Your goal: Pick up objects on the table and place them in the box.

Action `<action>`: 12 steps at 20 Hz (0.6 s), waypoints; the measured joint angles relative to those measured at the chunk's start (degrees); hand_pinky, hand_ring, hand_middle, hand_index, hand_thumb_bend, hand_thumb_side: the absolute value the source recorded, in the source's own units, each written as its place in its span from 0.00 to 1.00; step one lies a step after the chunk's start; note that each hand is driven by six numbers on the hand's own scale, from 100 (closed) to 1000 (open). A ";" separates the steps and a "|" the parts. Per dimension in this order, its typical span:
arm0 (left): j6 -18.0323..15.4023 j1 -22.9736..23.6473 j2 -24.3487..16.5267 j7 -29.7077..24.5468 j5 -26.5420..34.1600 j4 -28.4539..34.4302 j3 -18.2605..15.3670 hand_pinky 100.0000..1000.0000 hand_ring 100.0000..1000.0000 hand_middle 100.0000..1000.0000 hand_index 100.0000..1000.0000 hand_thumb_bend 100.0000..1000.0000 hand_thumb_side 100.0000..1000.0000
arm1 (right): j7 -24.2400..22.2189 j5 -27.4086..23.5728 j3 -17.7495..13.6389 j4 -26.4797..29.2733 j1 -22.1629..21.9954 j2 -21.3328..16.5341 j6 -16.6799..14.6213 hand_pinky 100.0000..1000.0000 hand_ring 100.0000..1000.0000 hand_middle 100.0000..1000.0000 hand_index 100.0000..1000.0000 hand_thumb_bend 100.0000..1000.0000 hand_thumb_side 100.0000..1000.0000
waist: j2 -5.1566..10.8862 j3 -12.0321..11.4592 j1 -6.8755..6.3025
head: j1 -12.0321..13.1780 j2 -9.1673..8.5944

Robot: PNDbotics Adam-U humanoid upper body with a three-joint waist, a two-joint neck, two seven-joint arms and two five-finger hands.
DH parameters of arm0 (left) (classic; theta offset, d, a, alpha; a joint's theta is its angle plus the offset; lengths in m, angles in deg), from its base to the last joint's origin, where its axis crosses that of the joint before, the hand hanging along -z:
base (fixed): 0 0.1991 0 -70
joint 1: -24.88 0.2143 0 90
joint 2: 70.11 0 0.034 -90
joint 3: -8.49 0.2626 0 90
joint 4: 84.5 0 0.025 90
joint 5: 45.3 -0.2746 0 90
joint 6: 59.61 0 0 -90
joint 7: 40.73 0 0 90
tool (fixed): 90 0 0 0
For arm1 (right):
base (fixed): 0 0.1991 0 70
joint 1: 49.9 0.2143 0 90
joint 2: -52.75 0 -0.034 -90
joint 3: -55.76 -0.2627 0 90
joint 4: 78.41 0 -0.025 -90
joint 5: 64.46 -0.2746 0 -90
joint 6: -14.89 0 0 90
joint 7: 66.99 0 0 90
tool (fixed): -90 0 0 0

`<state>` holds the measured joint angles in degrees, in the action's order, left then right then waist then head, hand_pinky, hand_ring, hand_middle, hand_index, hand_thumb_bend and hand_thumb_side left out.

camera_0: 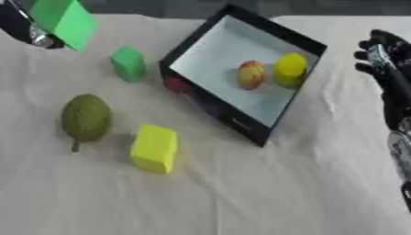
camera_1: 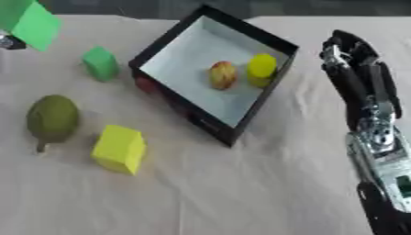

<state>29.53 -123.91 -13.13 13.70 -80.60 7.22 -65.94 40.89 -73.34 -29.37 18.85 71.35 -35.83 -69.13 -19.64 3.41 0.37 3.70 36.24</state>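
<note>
**A:** Nearest in the left eye view sits the bright yellow block [camera_0: 154, 148] on the pale cloth-covered table [camera_0: 241, 202], with the dull green pear [camera_0: 86, 117] just beside it. Why untouched?

**B:** I'd judge they simply await their turn. A small green block [camera_0: 128, 63] stands near the black-walled, white-floored box [camera_0: 241, 124]; the left hand [camera_0: 32, 30], top corner, carries a large green block [camera_0: 64, 20], though I cannot tell how its fingers lie.

**A:** And the right eye view?

**B:** The right hand [camera_1: 353, 69] hangs beside the box, fingers bent, close together, holding nothing. A red-yellow apple [camera_1: 223, 75] and a yellow cylinder [camera_1: 262, 67] already rest inside.
</note>
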 measured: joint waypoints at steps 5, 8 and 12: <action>2.43 -5.74 4.57 -3.58 4.15 3.63 4.41 0.56 0.63 0.49 0.54 0.36 0.00 | 0.81 -0.30 -0.26 0.01 0.05 0.00 -0.45 0.78 0.76 0.70 0.82 0.00 0.49 | 0.27 0.15 -0.32 | -0.27 0.01; 3.50 -8.59 8.29 -4.59 4.55 2.74 6.46 0.56 0.63 0.49 0.54 0.36 0.00 | 1.00 -0.48 -0.28 0.01 0.37 0.03 -0.61 0.78 0.76 0.70 0.82 0.00 0.46 | 0.44 0.50 -0.42 | -0.31 0.01; 4.14 -11.27 13.31 -4.86 3.74 -1.03 8.86 0.55 0.62 0.49 0.55 0.34 0.00 | 1.09 -0.58 -0.29 0.03 0.66 0.16 -0.69 0.78 0.76 0.70 0.82 0.00 0.47 | 0.54 1.06 -0.57 | -0.27 0.26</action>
<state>33.67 -135.18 0.18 8.84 -76.86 6.19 -57.07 41.99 -73.93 -29.65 18.88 72.02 -35.67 -69.83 -19.10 4.47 -0.21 3.43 36.50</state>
